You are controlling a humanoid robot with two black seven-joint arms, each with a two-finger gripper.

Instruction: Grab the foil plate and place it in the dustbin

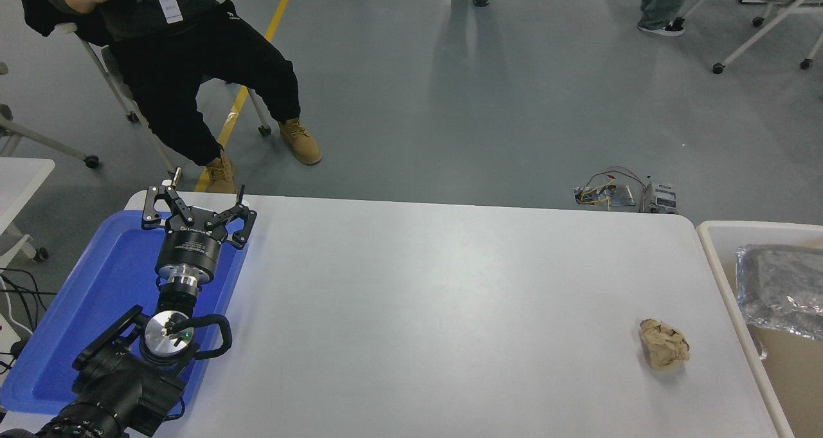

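The shiny silver foil plate [781, 290] hangs over the dustbin [723, 232] at the right edge of the picture, partly cut off by the frame. The dustbin has an off-white rim and stands beside the table's right end. My left gripper [197, 201] is open and empty, parked over the far end of the blue tray at the lower left. My right arm and gripper are out of view.
A flat blue tray [83, 309] lies at the table's left under the left arm. A crumpled brown paper ball [664, 351] sits on the white table [437, 296] near its right edge. A person sits on a chair beyond the far left corner.
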